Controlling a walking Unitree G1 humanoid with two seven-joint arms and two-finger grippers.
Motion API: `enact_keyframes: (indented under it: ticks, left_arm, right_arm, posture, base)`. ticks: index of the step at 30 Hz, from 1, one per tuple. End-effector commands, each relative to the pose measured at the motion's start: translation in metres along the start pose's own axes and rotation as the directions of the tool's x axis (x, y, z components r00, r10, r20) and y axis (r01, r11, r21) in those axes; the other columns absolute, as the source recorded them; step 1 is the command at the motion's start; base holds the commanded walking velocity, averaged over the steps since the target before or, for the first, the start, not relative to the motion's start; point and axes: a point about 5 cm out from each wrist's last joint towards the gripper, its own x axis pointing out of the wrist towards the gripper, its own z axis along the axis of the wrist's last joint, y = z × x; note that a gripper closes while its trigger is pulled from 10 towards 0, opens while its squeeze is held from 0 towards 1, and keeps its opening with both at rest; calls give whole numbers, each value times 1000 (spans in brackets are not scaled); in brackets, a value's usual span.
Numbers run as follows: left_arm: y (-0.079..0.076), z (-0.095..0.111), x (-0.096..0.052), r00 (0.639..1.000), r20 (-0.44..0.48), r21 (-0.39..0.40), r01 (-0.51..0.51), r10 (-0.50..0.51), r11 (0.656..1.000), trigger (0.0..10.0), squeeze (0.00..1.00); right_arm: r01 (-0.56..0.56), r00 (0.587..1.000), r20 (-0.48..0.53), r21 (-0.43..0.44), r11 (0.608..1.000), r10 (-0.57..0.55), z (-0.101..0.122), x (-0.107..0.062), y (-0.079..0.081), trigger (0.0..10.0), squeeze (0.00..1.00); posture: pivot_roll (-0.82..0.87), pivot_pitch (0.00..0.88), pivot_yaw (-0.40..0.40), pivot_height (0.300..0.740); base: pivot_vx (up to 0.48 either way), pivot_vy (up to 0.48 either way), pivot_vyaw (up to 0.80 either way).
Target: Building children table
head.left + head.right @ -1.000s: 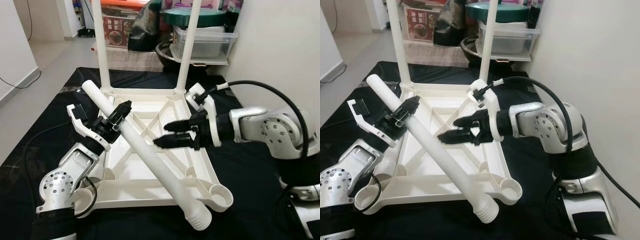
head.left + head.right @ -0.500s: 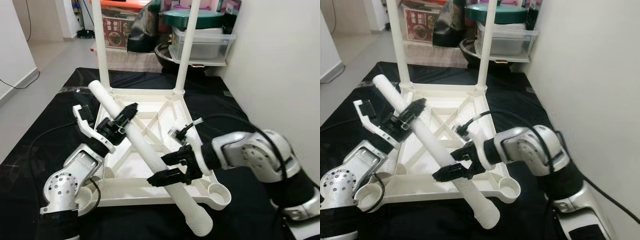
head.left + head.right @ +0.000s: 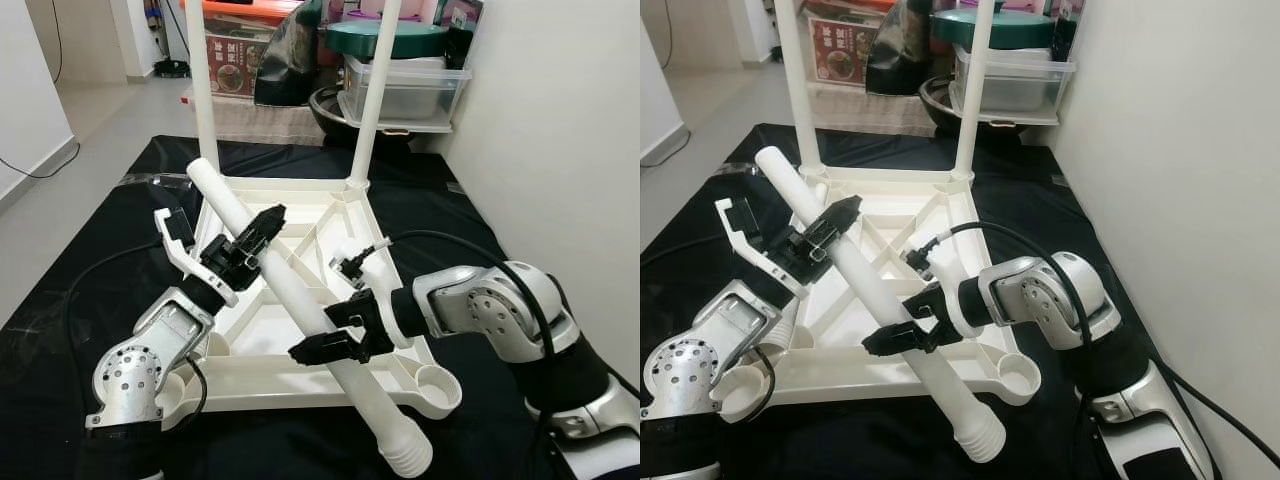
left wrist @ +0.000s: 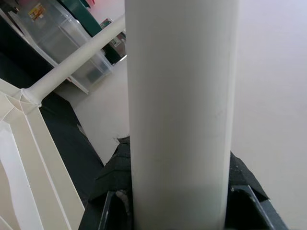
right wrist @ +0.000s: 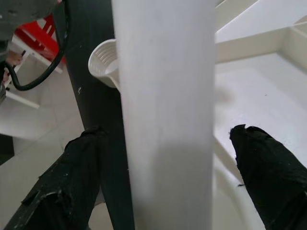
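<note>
- Quick update from the remote seat: over the last second my right tool (image 3: pixel 325 340) swings in from beside the loose leg (image 3: pixel 290 295) and drops onto its lower half, so now both tools are on the same tube
- Left tool (image 3: pixel 262 228) is clamped on the upper part like before; the leg lies slanted across the upturned table frame (image 3: pixel 300 375), ribbed end hanging past the front edge near the front right socket (image 3: pixel 438 379)
- I read that as a two-handed hold so I can swing the ribbed end into a socket; two legs (image 3: pixel 203 90) already stand at the back
- Right wrist view shows what the head cams can't: right tool fingers (image 5: pixel 268 163) sit wide either side of the tube with a gap, so not squeezing yet
- Left wrist view has its fingers snug on the tube
</note>
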Motion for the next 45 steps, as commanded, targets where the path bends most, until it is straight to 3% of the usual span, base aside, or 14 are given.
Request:
enact_keyframes:
  ticks: [1,2,8,17,20,21,29,35,38,45]
  left_arm:
    - [-1,-4,1,1000,-18,-1,12,-12,1000,10000,0]
    - [-1,-4,2,1000,-20,-2,14,-14,1000,10000,0]
    - [-2,-7,2,1000,-25,-6,18,-18,1000,10000,0]
    - [-2,-9,2,1000,-25,-12,16,-16,1000,10000,0]
    - [-1,-9,3,999,-34,44,-3,4,999,10000,0]
    - [0,-8,3,999,-33,62,-5,7,998,10000,1000]
    - [-10,-2,-3,996,-8,31,90,-89,995,10000,1000]
    - [-26,7,-12,968,39,-79,250,-248,965,10000,1000]
    - [-27,8,-13,965,43,-83,263,-260,961,10000,1000]
    - [-26,6,-15,968,36,-78,250,-248,965,10000,1000]
  right_arm:
    - [-15,1000,-21,1,1000,15,-5,7,2,2588,0]
    - [-20,999,-25,1,1000,20,-5,9,2,0,0]
    - [-64,997,-51,-2,998,64,-11,18,11,0,0]
    - [-58,998,-36,18,998,59,-16,22,9,0,0]
    - [-55,998,-8,27,998,55,-14,19,7,0,0]
    - [-51,999,2,31,998,51,-12,18,6,0,0]
    - [-25,998,54,60,998,22,-9,-1,-1,0,0]
    - [18,996,86,102,995,-26,-13,-28,-9,0,0]
    - [30,995,96,106,994,-41,-12,-35,-11,0,0]
    - [113,971,194,139,984,-138,2,-77,-24,0,0]
  posture:
    - [66,0,-112,740]
    - [66,0,-112,740]
    - [67,0,-117,740]
    - [68,0,-113,740]
    - [70,0,-112,740]
    - [70,0,-111,740]
    - [67,0,-106,740]
    - [60,0,-102,740]
    - [57,0,-100,740]
    - [56,0,-101,740]
  base:
    - [0,0,0]
    - [0,0,0]
    - [0,0,0]
    - [0,0,0]
    - [0,0,0]
    - [0,0,0]
    - [0,0,0]
    - [0,0,0]
    - [0,0,0]
    - [0,0,0]
